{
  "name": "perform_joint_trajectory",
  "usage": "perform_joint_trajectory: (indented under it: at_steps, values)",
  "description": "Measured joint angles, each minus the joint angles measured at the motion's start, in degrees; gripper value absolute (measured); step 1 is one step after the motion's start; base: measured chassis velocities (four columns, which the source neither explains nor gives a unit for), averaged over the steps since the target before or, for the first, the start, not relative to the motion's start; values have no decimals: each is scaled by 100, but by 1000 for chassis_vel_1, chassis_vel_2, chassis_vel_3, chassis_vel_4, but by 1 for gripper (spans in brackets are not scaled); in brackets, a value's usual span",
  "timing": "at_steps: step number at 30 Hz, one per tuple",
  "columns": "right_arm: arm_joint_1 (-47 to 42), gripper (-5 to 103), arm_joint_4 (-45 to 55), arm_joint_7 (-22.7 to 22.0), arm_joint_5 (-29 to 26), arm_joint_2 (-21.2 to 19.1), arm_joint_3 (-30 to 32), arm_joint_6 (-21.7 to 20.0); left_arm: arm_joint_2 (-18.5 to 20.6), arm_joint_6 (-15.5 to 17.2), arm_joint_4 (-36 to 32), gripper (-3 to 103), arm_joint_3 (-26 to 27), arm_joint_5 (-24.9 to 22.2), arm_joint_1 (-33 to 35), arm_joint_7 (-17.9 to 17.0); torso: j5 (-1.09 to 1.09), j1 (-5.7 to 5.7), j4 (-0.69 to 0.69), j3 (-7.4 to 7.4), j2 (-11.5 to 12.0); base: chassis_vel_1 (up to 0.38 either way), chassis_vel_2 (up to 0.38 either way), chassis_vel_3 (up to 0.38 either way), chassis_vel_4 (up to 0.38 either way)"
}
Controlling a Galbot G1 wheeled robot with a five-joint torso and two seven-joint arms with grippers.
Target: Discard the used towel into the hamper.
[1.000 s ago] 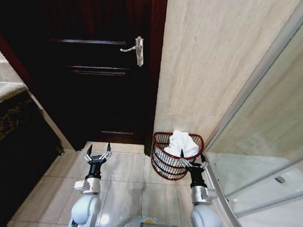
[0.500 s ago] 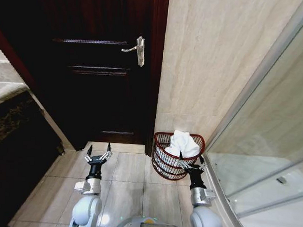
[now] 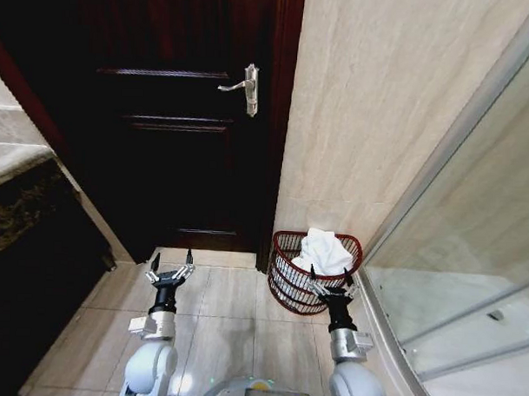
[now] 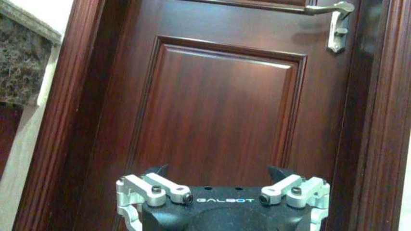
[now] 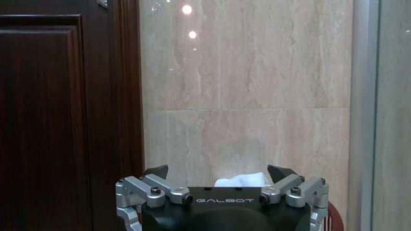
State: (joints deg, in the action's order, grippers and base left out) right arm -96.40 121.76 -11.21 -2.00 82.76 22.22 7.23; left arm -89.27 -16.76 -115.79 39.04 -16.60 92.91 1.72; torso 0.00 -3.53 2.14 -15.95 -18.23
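The hamper [image 3: 289,281], a small dark red wire basket, stands on the floor against the beige wall between the door and the shower glass. A crumpled white towel [image 3: 323,250] lies in it, heaped above the rim; its top edge [image 5: 241,181] peeks over the gripper body in the right wrist view. My right gripper [image 3: 329,278] hangs open and empty just in front of the hamper's near rim. To the left, my left gripper [image 3: 172,262] is open and empty above the floor tiles, facing the door.
A dark wooden door [image 3: 176,117] with a silver lever handle [image 3: 247,86] is shut ahead. A glass shower screen [image 3: 471,257] runs along the right. A dark stone counter [image 3: 20,215] juts in at the left. Beige floor tiles [image 3: 226,310] lie between.
The whole head view has shifted: door handle and hamper sit slightly further right, so the camera moved. Both grippers keep the same open pose; the towel stays in the hamper.
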Motion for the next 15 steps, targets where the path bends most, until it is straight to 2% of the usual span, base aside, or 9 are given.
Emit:
perform_joint_trajectory:
  at_steps: [15]
  values:
    - [8,100,38,18,74,36,-66,2,19,-27,26,100,35,-43,-17,-4,0,0,0,0,0,0,0,0,0]
